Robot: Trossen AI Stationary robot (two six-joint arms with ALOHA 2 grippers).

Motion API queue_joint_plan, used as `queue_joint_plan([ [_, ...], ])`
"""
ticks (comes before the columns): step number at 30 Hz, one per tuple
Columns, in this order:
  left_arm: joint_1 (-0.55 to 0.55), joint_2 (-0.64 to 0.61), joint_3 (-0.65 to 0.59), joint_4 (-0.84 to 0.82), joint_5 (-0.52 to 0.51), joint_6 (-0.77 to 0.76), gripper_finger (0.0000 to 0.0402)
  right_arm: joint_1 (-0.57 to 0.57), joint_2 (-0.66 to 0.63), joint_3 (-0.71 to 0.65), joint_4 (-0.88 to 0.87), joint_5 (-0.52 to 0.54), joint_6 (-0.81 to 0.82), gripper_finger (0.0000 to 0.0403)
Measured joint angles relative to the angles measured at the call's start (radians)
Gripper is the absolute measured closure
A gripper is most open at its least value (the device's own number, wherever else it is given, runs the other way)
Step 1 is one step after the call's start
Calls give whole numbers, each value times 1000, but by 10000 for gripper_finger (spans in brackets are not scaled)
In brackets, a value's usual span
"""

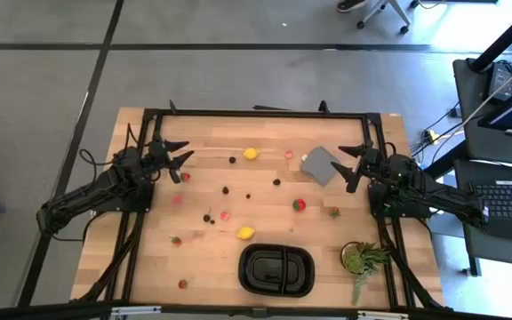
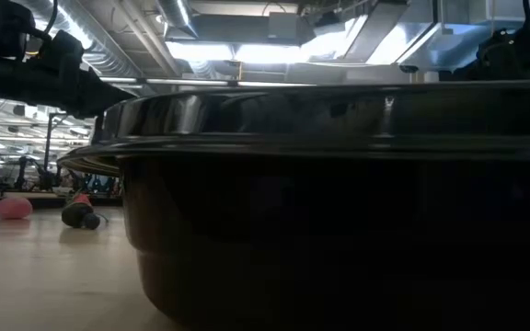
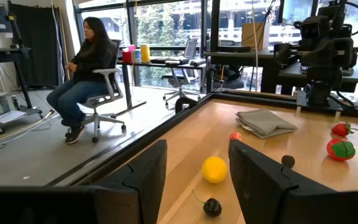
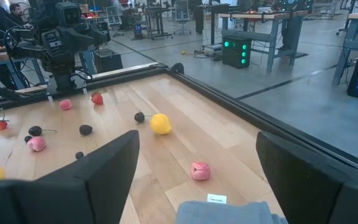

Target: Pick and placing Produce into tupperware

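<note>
The left hand (image 1: pixel 181 160) hovers open near the tabletop's (image 1: pixel 149 258) far-left edge. Produce (image 1: pixel 225 189) lies scattered mid-board. The black tupperware (image 1: pixel 276 270) sits at the near edge, seemingly empty. The right hand (image 1: pixel 356 166) gapes beside a grey cloth (image 1: pixel 321 165).

Scattered produce (image 1: pixel 247 233) (black tupperware (image 1: pixel 276 269) empty)

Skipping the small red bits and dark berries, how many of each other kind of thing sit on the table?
Yellow lemons: 2
Black tray: 1
Grey folded cloth: 1
Potted plant: 1
Total: 5
</note>
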Motion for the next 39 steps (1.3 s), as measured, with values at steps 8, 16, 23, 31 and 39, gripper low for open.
queue_joint_plan([
  [8, 0, 0, 0, 0, 0, 0, 237, 0, 0, 0, 0, 0, 0, 77],
  [16, 0, 0, 0, 0, 0, 0, 237, 0, 0, 0, 0, 0, 0, 77],
  [23, 0, 0, 0, 0, 0, 0, 237, 0, 0, 0, 3, 0, 0, 77],
  [31, 0, 0, 0, 0, 0, 0, 237, 0, 0, 0, 62, 3, 0, 77],
  [39, 0, 0, 0, 0, 0, 0, 237, 0, 0, 0, 61, 5, 0, 77],
])
